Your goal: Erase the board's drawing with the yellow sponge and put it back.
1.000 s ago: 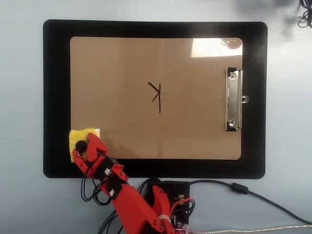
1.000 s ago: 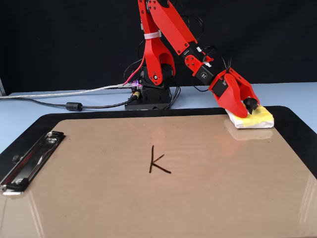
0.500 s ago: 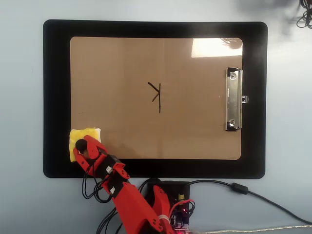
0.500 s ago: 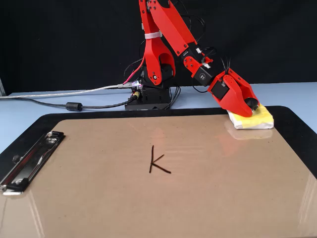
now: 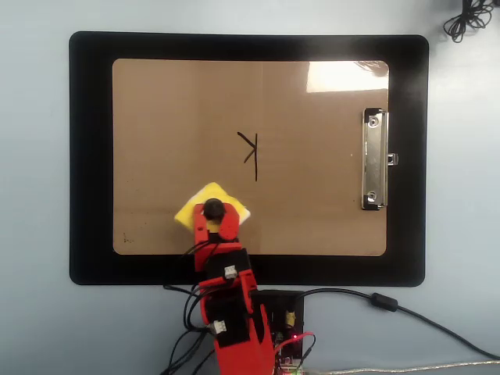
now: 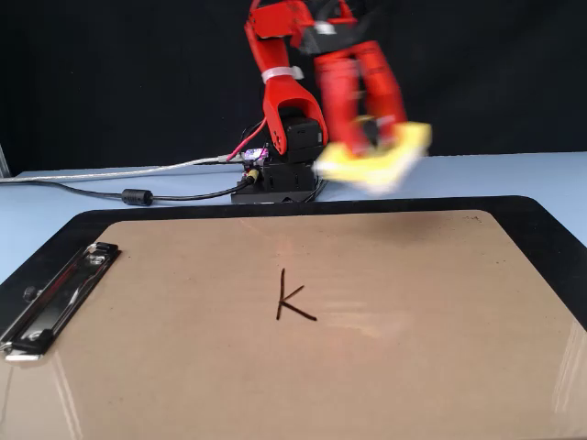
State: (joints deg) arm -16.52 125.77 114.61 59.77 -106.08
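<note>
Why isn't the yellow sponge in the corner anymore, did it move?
Yes. The yellow sponge left the board's corner, carried by the end effector; in the overhead view it now sits closer to the K.

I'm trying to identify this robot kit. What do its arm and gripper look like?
The arm is bright red plastic, built of blocky segments with small white labels. Thin black and red wires run alongside it. The gripper is red too. In the fixed view a white band wraps one upper link, though the arm is blurred there.
</note>
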